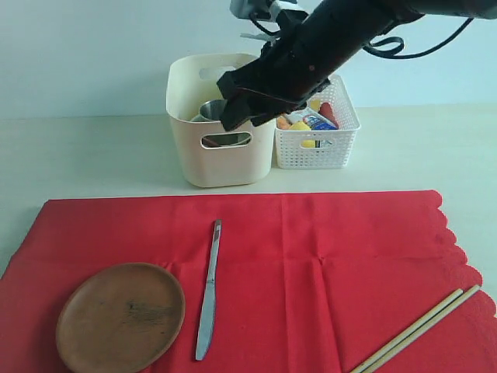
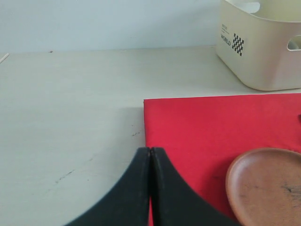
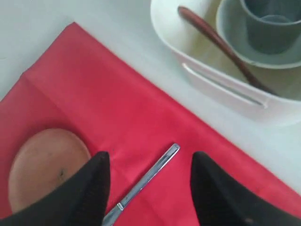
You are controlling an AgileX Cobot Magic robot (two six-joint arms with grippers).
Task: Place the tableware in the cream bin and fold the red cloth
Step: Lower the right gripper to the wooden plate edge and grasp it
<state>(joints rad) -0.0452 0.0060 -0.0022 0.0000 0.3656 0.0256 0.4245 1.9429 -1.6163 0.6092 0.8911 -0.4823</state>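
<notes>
Robot lab tabletop, plain pale wall [image 1: 78, 47], off-white table [image 1: 93, 148], black arm [image 1: 342, 35]
</notes>
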